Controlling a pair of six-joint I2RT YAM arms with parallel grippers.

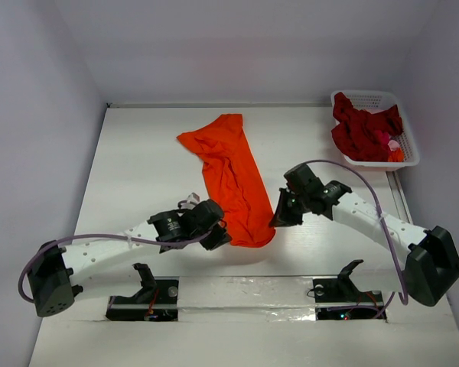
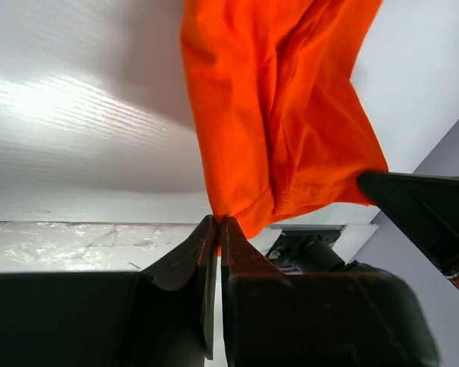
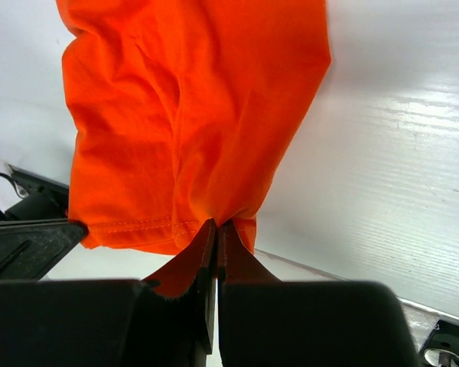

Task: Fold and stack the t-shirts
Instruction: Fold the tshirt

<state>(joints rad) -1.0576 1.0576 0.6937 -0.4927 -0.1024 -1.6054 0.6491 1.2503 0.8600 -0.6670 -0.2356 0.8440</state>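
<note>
Up front, left pincer (image 1: 223,238) and right pincer (image 1: 279,220) clamp one orange t-shirt (image 1: 233,180); beyond, perhaps two red t-shirts (image 1: 359,130).

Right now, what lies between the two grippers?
Only the orange t-shirt, its near hem pinched by the left gripper and right gripper; top view shows it.

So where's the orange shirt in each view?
Top: orange shirt at centre, a long strip running far to near.
Left wrist: upper centre, above the shut jaws.
Right wrist: upper left, above the shut jaws.
Shared landmark: its hem, pinched by left gripper and right gripper.
</note>
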